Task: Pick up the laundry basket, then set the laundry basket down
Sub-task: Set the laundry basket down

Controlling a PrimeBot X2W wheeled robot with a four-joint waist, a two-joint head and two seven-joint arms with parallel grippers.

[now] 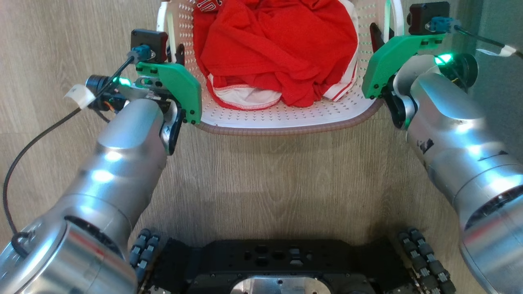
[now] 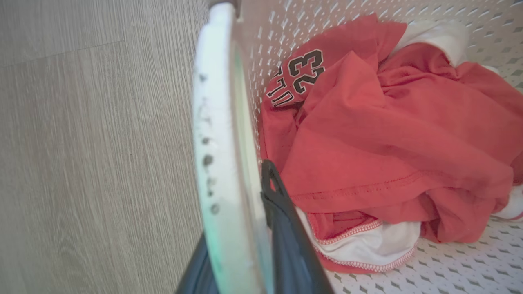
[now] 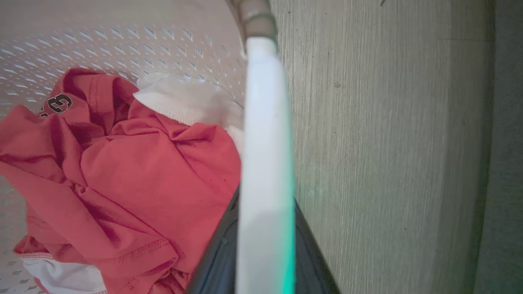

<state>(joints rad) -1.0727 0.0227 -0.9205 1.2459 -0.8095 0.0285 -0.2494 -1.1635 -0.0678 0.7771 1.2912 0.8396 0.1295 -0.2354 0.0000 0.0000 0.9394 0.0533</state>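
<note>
Head view: the laundry basket (image 1: 286,118) lies dead ahead over the floor (image 1: 261,183), a handle at each side, with the left pincer (image 1: 176,53) and right pincer (image 1: 378,36) equally near.

Left wrist view: the pincer is narrow, clamping the left handle (image 2: 216,143). The red jersey (image 2: 388,134) reads "23".

Right wrist view: the pincer is likewise narrow on the right handle (image 3: 265,143).

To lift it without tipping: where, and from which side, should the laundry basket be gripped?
Grip the laundry basket by its white side handles, the left handle and the right handle, coming from each side, one finger on either face of the thin band. They sit opposite, so the red jersey inside should stay level. The left gripper and right gripper clamp them so.
</note>
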